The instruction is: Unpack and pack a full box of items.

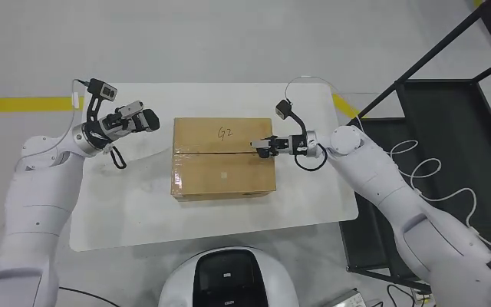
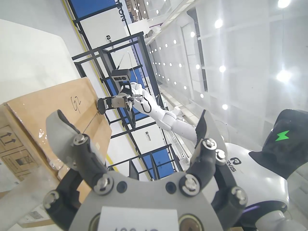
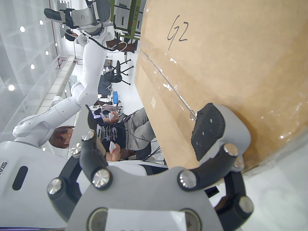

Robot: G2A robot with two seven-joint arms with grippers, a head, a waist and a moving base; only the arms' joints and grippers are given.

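box (image 1: 222, 157) centre frame: plain brown cardboard, black handwritten mark on top (glossy clear tape along the seam). table (image 1: 115, 207) white. floor (image 1: 230, 38) pale grey, yellow stripe (image 1: 31, 103) at left edge. rack (image 1: 445, 115) at right: black.

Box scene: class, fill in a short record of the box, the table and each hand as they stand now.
box: brown cardboard, flaps shut, taped along the middle seam
table: white, box near its middle
right hand: open, one finger at the seam's end on the box top
left hand: open, off the box's opposite side, apart from it
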